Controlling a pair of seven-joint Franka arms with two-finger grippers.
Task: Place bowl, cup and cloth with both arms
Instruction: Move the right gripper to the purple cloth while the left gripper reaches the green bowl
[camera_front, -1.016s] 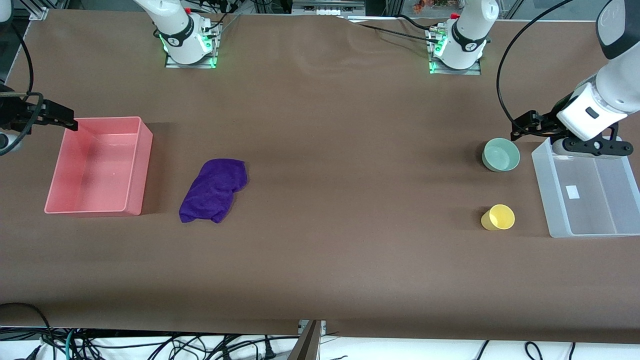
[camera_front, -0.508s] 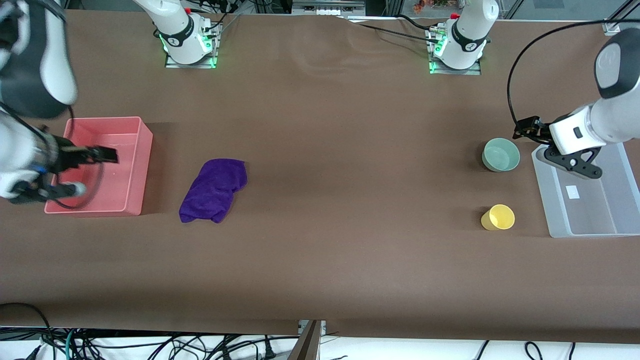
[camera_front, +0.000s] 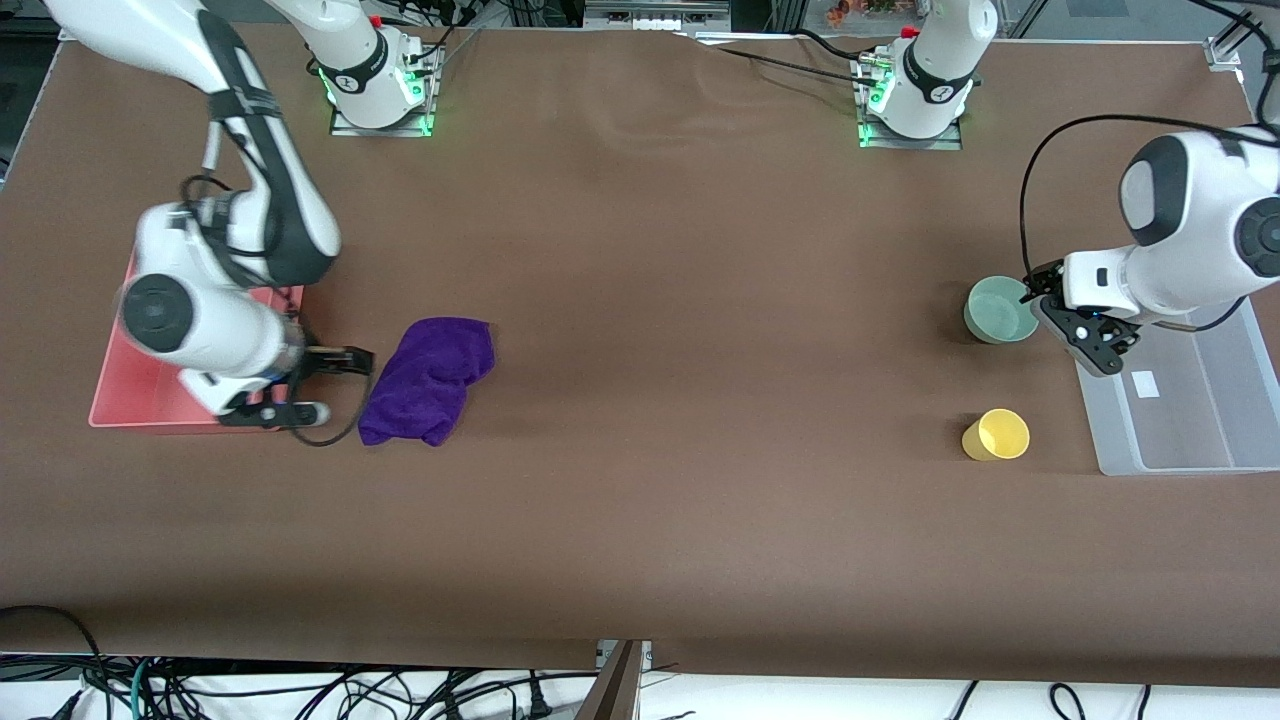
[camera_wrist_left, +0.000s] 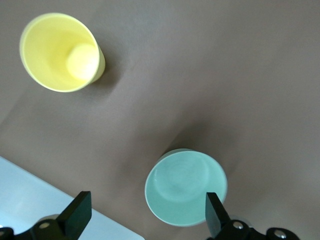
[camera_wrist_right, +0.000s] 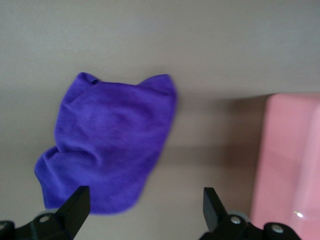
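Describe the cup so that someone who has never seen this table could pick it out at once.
Start at the clear plastic bin at the left arm's end of the table. Two small round vessels stand on the brown cloth beside it; the cup is the one nearer the front camera. It is plain yellow, tapered and handleless, narrower than the pale green bowl, beside which the open left gripper hangs.

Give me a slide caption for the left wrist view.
Open left hand above the mint-green bowl, with the yellow cup standing apart on the brown table.
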